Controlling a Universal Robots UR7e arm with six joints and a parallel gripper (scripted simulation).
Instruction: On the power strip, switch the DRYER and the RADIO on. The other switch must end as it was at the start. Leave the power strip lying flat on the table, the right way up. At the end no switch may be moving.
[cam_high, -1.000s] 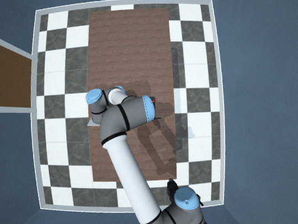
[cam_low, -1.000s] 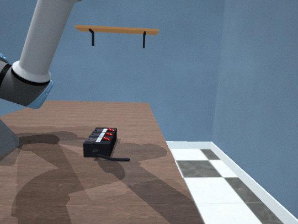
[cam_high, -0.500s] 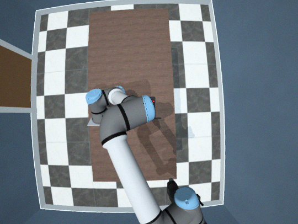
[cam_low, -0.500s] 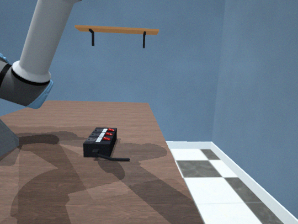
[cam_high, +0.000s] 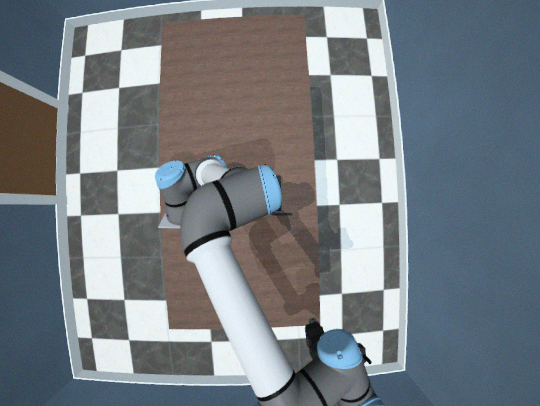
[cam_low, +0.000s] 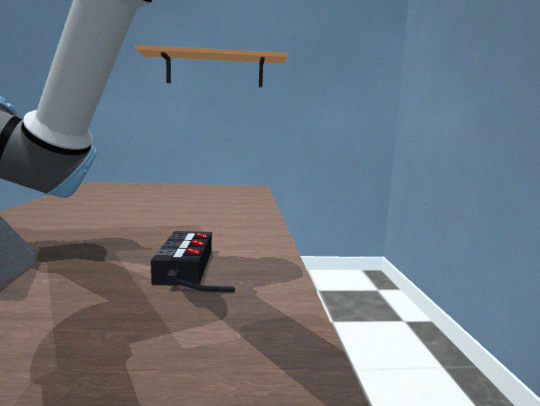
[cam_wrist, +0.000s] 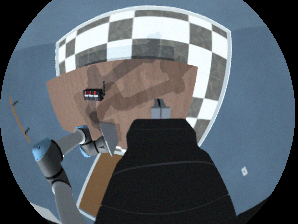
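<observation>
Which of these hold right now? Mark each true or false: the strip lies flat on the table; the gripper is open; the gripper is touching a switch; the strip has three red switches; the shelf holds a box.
1. The strip lies flat on the table, right way up. True.
2. The gripper is open. False: it is shut, with nothing between its fingers.
3. The gripper is touching a switch. False: in the wrist view it is well apart from the strip.
4. The strip has three red switches in a row. True.
5. The shelf holds a box. False: nothing shows on it.
</observation>
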